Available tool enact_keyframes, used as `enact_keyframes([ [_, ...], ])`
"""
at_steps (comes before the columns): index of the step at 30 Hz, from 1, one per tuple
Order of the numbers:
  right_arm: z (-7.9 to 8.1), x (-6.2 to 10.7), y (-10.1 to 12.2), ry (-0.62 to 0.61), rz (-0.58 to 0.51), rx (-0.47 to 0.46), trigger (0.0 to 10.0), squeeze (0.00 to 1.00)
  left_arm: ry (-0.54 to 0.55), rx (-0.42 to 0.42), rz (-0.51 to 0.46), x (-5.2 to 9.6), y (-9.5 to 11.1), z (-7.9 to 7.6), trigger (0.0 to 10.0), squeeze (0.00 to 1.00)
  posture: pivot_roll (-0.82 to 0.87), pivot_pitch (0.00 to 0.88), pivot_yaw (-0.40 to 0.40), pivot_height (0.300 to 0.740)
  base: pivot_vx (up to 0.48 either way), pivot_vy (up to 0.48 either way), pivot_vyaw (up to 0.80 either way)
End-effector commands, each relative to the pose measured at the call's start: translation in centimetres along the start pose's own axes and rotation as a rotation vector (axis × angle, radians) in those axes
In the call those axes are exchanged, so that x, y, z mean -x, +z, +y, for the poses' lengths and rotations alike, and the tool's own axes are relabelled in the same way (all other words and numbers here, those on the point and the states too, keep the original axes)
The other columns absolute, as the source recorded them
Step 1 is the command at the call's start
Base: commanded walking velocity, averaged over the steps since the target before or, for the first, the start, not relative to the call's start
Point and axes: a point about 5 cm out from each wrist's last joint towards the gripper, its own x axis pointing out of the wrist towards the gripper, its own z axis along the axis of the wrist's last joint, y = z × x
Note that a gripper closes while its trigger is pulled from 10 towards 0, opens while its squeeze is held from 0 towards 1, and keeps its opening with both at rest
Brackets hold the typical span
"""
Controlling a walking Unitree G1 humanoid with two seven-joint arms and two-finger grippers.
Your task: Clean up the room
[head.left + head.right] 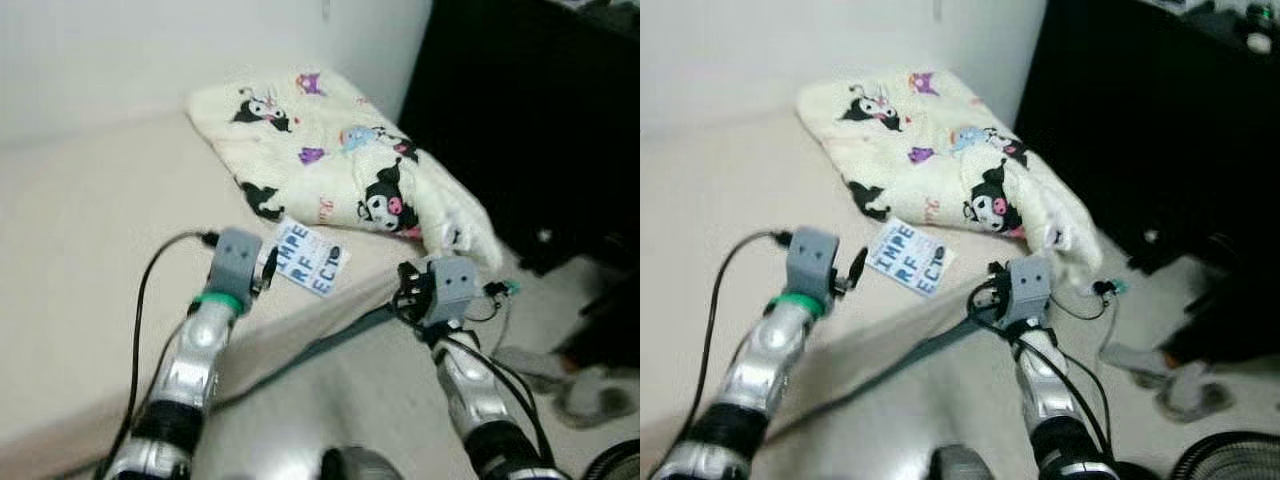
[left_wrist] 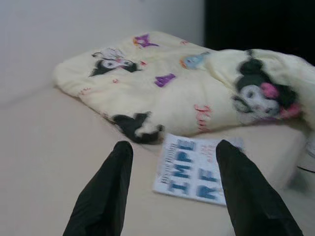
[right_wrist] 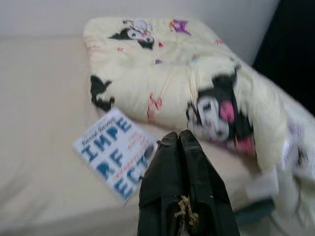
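1. Left pincer (image 2: 170, 191): I see its fingers spread wide, hovering over the bed (image 1: 90, 220).
2. Book (image 1: 311, 257): flat on bed, touching the cartoon-print blanket (image 1: 330, 150).
3. Right pincer (image 3: 181, 142): fingers pressed together, empty, near book.

Book (image 1: 311, 257) on bed (image 1: 90, 230), just before blanket (image 1: 340, 160).
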Motion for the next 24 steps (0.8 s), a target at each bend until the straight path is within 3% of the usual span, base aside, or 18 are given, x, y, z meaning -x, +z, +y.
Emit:
enact_keyframes([
  [1, 0.3, 0.5, -0.9, -0.003, 0.034, -0.014, 10.0, 0.00, 0.004, 0.003, 0.027, 0.3, -0.7, 0.1, 10.0, 0.00, 0.02, 0.008, -0.020, 0.720, 0.469, 0.000, 0.00],
  [8, 0.2, 0.6, -1.1, -0.004, 0.046, -0.006, 10.0, 0.00, 0.003, 0.008, 0.030, 0.3, -0.7, 0.0, 10.0, 0.00, 0.02, 0.008, -0.021, 0.720, 0.391, 0.000, 0.00],
  [12, 0.3, 0.7, -1.2, -0.006, 0.058, 0.007, 10.0, 0.00, -0.007, 0.012, 0.033, 0.4, -0.9, -0.1, 10.0, 0.00, 0.01, 0.008, -0.020, 0.720, 0.000, 0.000, 0.00],
  [16, 0.3, 1.2, -1.9, -0.023, 0.080, 0.000, 10.0, 0.00, -0.086, -0.062, 0.079, 1.6, -2.6, -1.1, 10.0, 0.00, 0.01, 0.011, -0.014, 0.700, 0.000, 0.000, 0.00],
  [24, 0.3, 1.3, -2.1, -0.027, 0.086, -0.021, 10.0, 0.00, -0.120, -0.129, 0.069, 2.0, -2.8, -1.8, 10.0, 0.00, 0.01, 0.014, -0.012, 0.675, 0.000, 0.000, 0.00],
])
